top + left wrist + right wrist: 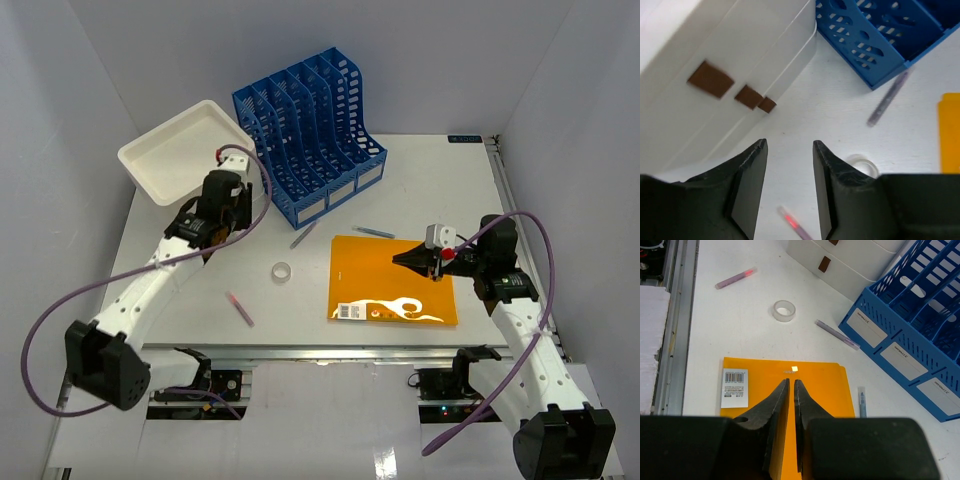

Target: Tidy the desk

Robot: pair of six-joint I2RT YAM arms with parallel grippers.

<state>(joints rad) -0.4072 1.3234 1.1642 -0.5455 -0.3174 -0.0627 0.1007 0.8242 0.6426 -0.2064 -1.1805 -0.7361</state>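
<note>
The desk was seen lying flat in front of both arms, with white walls around it. A small black label was seen at its far right corner.

An orange folder was laid flat close to the near edge, toward the right side. A white barcode sticker was stuck on the folder's near left corner. A clear tape roll was placed just left of the folder, around the middle of the desk. A pink pen was seen closer to the near edge, to the left of the tape roll. A purple pen and a grey-blue pen were seen between the folder and a blue file rack, which was stood at the far edge. A white box was set at the far left corner, just beside the rack.

The left gripper was held open above the desk near the white box, and nothing was seen between its fingers. The right gripper was held over the folder. Its fingers were seen almost touching, with only a thin slit between them, and nothing was gripped.
</note>
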